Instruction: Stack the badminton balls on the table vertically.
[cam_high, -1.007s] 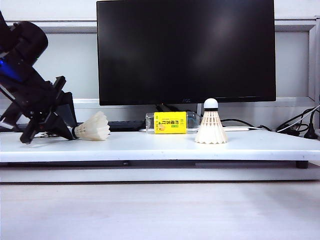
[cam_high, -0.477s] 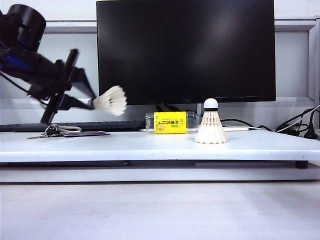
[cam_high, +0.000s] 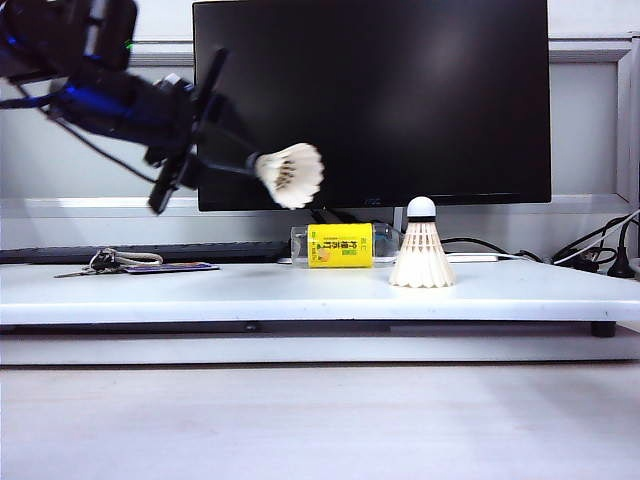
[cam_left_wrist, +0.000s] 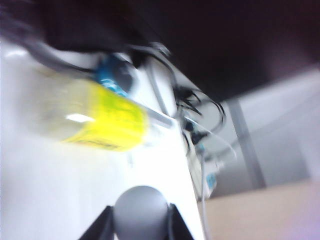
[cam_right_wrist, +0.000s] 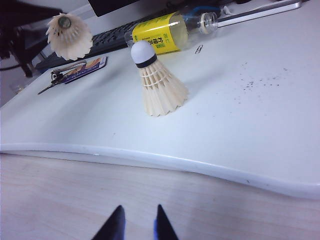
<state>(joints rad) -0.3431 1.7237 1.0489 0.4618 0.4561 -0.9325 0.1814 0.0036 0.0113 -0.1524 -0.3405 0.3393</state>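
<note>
A long white table (cam_high: 300, 290) stretches across the exterior view, with a large black monitor (cam_high: 372, 100) behind it. The left gripper (cam_high: 252, 162) is raised in the air above the left part of the table, in front of the monitor's lower left corner. Its two dark fingers pinch the cork tip of one shuttlecock (cam_high: 290, 174), which lies roughly level with its feather skirt opening toward the right. In the left wrist view, badly blurred, the rounded cork (cam_left_wrist: 141, 212) sits clamped between the two fingers.

The second shuttlecock (cam_high: 421, 246) stands upright on the table right of centre — skirt down, white cork and black band on top. Just beside it to the left lies a clear bottle with a yellow label (cam_high: 341, 245). A bunch of keys (cam_high: 105, 262) and a flat card rest near the table's left end.

The right gripper (cam_right_wrist: 136, 225) hangs off the table's front edge, over the wood floor (cam_right_wrist: 75, 200) — its fingers slightly parted and holding nothing.
</note>
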